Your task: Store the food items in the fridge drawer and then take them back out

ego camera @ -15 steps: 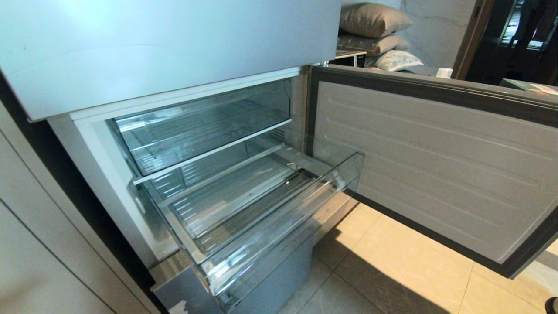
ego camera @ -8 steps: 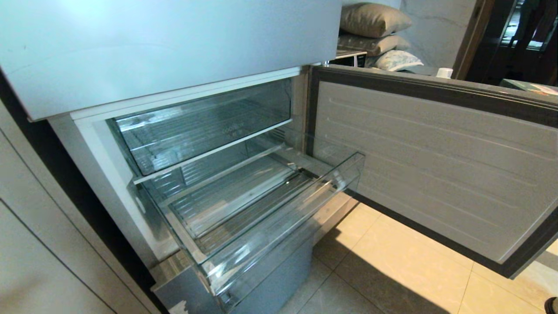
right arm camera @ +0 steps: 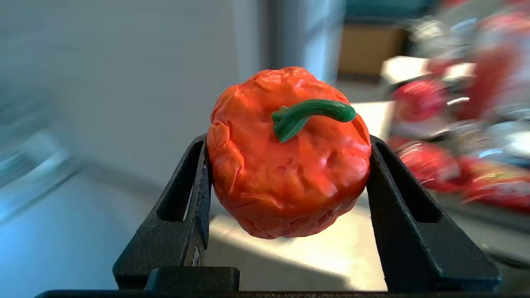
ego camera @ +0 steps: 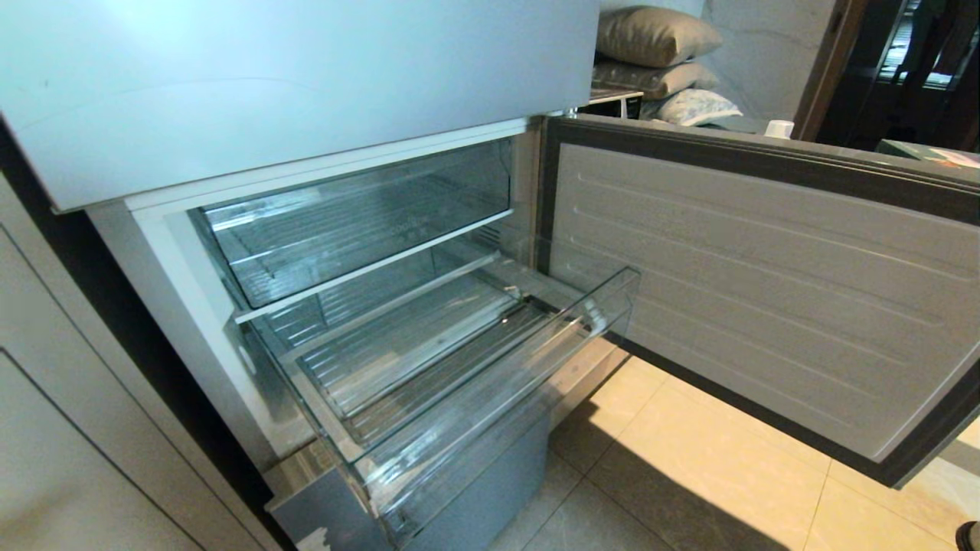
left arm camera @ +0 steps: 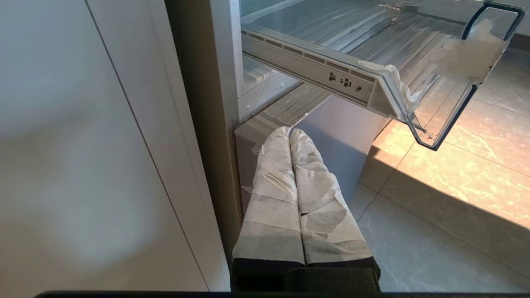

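Right tool (right arm camera: pixel 285 165) is clamped on an orange-red pepper-like food item (right arm camera: pixel 287 165), its two black fingers pressing the piece's opposite flanks at the widest part, with the curved green stem (right arm camera: pixel 308 114) facing the wrist camera. The item hangs in the air clear of any surface, and it is outside the head view, so its place relative to the fridge cannot be told. Its skin looks crinkled and glossy, which suggests a light, hollow, somewhat squashy imitation piece: a grip across the belly, as here, seems right, firm enough to stop it slipping but not so hard that it dents; the thin stem would be a poor hold. Left tool (left arm camera: pixel 290 136), its cloth-wrapped fingers pressed together and holding nothing, is parked low beside the fridge's lower front corner. The fridge drawer (ego camera: pixel 490 383) stands pulled out below a taller clear drawer (ego camera: pixel 360 222), with the door (ego camera: pixel 766 291) swung wide; no food shows inside it.
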{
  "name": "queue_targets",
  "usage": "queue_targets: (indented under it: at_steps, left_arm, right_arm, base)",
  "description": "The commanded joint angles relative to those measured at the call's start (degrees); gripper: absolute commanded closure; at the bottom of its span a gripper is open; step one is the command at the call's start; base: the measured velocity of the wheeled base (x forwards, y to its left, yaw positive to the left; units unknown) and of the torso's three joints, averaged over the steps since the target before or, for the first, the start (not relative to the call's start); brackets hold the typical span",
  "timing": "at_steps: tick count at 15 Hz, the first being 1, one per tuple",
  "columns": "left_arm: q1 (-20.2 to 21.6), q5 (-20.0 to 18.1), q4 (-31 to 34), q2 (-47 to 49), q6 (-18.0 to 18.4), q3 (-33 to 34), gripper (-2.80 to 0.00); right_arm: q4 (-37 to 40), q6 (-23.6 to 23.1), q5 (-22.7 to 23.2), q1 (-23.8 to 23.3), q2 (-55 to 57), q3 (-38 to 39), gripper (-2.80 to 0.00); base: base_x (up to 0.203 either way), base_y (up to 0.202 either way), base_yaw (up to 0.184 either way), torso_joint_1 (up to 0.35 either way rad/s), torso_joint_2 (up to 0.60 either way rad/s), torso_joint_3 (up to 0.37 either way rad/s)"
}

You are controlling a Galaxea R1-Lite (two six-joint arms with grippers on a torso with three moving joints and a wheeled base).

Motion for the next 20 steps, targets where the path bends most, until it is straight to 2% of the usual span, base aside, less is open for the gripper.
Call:
queue_targets:
  at_steps: [1, 2, 4, 7, 8, 11, 12, 13, 14, 17, 20]
  left_arm:
    - [0.0, 0.0, 0.0, 0.1, 0.0, 0.1, 0.0]
    - [0.0, 0.0, -0.1, 0.1, 0.0, 0.1, 0.0]
    - [0.0, 0.0, 0.0, 0.1, 0.0, 0.1, 0.0]
    - [0.0, 0.0, 0.0, 0.1, 0.0, 0.1, 0.0]
    - [0.0, 0.0, -0.1, 0.1, 0.0, 0.1, 0.0]
    - [0.0, 0.0, -0.1, 0.1, 0.0, 0.1, 0.0]
    - [0.0, 0.0, 0.0, 0.1, 0.0, 0.1, 0.0]
    - [0.0, 0.0, 0.0, 0.1, 0.0, 0.1, 0.0]
    - [0.0, 0.0, 0.0, 0.1, 0.0, 0.1, 0.0]
    - [0.0, 0.0, -0.1, 0.1, 0.0, 0.1, 0.0]
    - [0.0, 0.0, 0.0, 0.1, 0.0, 0.1, 0.0]
  right_arm:
    - [3.6, -0.1, -1.0, 8.6, -6.9, 4.2, 0.0]
    - [7.6, -0.2, -2.5, 11.8, -9.3, 5.0, 0.0]
    - [18.2, -0.2, -4.6, 15.0, -14.0, 6.7, 0.0]
    - [24.5, -0.1, -4.8, 17.5, -14.0, 7.5, 0.0]
    - [25.7, -0.7, -4.9, 20.0, -13.9, 7.1, 0.0]
    - [26.6, -7.6, -5.4, 22.1, -13.9, 6.9, 0.0]
    - [27.0, -8.0, -6.4, 24.7, -14.0, 6.9, 0.0]
    - [27.9, -8.3, -9.8, 28.4, -14.6, 7.3, 0.0]
    - [28.9, -8.1, -11.6, 30.0, -16.7, 7.5, 0.0]
    - [29.9, -7.6, -12.6, 30.4, -27.6, 7.8, 0.0]
    - [28.8, -7.7, -12.8, 30.3, -29.8, 8.3, 0.0]
  base:
    - [0.0, 0.0, 0.0, 0.0, 0.0, 0.0]
    - [0.0, 0.0, 0.0, 0.0, 0.0, 0.0]
    - [0.0, 0.0, 0.0, 0.0, 0.0, 0.0]
    - [0.0, 0.0, 0.0, 0.0, 0.0, 0.0]
    - [0.0, 0.0, 0.0, 0.0, 0.0, 0.0]
    - [0.0, 0.0, 0.0, 0.0, 0.0, 0.0]
    - [0.0, 0.0, 0.0, 0.0, 0.0, 0.0]
    - [0.0, 0.0, 0.0, 0.0, 0.0, 0.0]
    - [0.0, 0.0, 0.0, 0.0, 0.0, 0.0]
    - [0.0, 0.0, 0.0, 0.0, 0.0, 0.0]
    - [0.0, 0.0, 0.0, 0.0, 0.0, 0.0]
